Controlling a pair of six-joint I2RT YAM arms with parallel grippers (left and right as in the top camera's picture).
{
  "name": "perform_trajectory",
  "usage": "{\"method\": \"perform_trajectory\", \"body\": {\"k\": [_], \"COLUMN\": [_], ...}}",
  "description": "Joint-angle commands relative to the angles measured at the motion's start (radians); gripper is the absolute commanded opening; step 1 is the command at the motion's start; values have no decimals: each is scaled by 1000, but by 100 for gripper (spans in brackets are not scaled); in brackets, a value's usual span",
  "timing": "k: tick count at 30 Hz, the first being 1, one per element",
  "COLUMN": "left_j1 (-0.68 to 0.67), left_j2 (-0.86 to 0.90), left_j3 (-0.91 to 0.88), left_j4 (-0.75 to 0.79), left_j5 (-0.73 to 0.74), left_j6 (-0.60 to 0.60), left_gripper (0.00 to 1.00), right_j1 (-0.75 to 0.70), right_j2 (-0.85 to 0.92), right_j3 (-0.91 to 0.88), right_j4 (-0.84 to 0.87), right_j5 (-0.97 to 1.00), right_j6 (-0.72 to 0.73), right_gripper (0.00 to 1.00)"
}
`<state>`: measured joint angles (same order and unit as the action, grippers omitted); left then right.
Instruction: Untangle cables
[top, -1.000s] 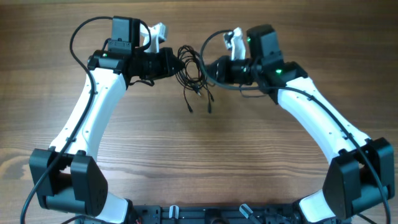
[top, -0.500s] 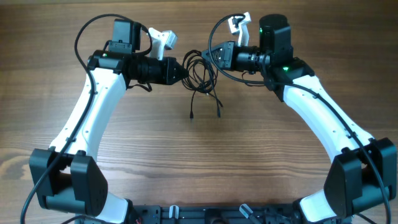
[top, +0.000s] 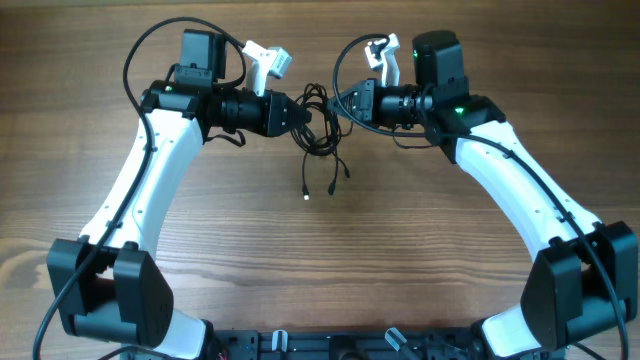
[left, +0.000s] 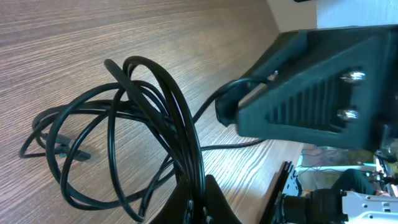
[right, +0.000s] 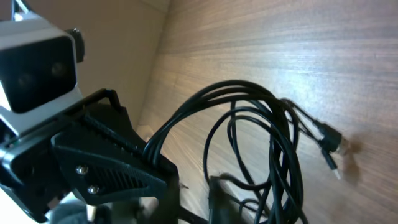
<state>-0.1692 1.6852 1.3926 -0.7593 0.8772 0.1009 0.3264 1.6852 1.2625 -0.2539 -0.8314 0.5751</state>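
The cables (top: 319, 128) are a knot of thin black loops hanging between my two grippers above the table, with three plug ends (top: 306, 193) dangling below. My left gripper (top: 299, 112) is shut on several strands; in the left wrist view those cables (left: 134, 118) loop up out of its closed jaws (left: 200, 202). My right gripper (top: 344, 102) sits at the bundle's right side with its jaws parted. In the right wrist view the cables (right: 264, 134) hang just right of that gripper (right: 194, 200). One strand brushes a fingertip (right: 219, 186), with bare wood in the gap.
The wooden table (top: 330, 260) lies under both arms. Thicker black arm wires (top: 140, 55) arch over each wrist. Each gripper shows in the other's wrist view, very close: the left gripper body (right: 99, 155) and the right finger (left: 311, 93).
My right gripper has gone from shut to parted and has let the strands go. The bundle hangs from the left gripper, and the dangling plug ends have swung slightly left.
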Motion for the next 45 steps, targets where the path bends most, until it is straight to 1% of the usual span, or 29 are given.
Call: {"method": "perform_trajectory", "body": {"k": [1,2,3,8,11,13,15,17,20,23,28,31,33,35,38,39,41,43,44,45], "left_j1": [3,3,3,3,3,3,3,3,3,3,3,4,4,4,4,4,4,4,4,4], "left_j2": [-2,-2,-2,-2,-2,-2,-2,-2,-2,-2,-2,-2,-2,-2,-2,-2,-2,-2,-2,-2], "left_j3": [14,14,14,14,14,14,14,14,14,14,14,14,14,14,14,14,14,14,14,14], "left_j4": [-1,-2,-2,-1,0,1,2,13,34,71,115,140,151,158,158,158,158,158,158,157], "left_j5": [5,5,5,5,5,5,5,4,2,-27,-30,-29,-29,-26,-3,2,5,5,4,3], "left_j6": [26,24,22,21,14,14,14,-9,-25,-106,-216,-331,-377,-403,-402,-405,-429,-450,-450,-450], "left_gripper": [4,4,4,4,4,4,4,4,4,4,4,4,4,4,4,4,4,4,4,4], "right_j1": [-3,-4,-4,-2,-2,-2,-2,-2,-2,-2,-2,-2,-2,-2,-2,-2,-2,-2,-2,-2], "right_j2": [13,13,13,13,13,13,13,13,13,13,14,27,36,43,47,48,48,48,48,48], "right_j3": [-1,-1,-1,-1,-1,-2,-2,-2,-2,-2,-12,-14,-14,-14,-14,-14,-14,-14,-14,-14], "right_j4": [5,-3,-14,-135,-214,-261,-294,-335,-369,-396,-401,-397,-372,-336,-276,-255,-218,-190,-178,-159], "right_j5": [-6,1,5,23,75,127,163,202,212,212,222,264,264,264,268,282,327,389,410,422], "right_j6": [-26,-30,-39,-119,-177,-198,-212,-214,-253,-260,-256,-206,-158,-111,-78,-72,-70,-70,-70,-70], "right_gripper": [57,62,64,68,71,75,76,80,82,82,81,79,75,67,57,51,35,13,5,4]}}
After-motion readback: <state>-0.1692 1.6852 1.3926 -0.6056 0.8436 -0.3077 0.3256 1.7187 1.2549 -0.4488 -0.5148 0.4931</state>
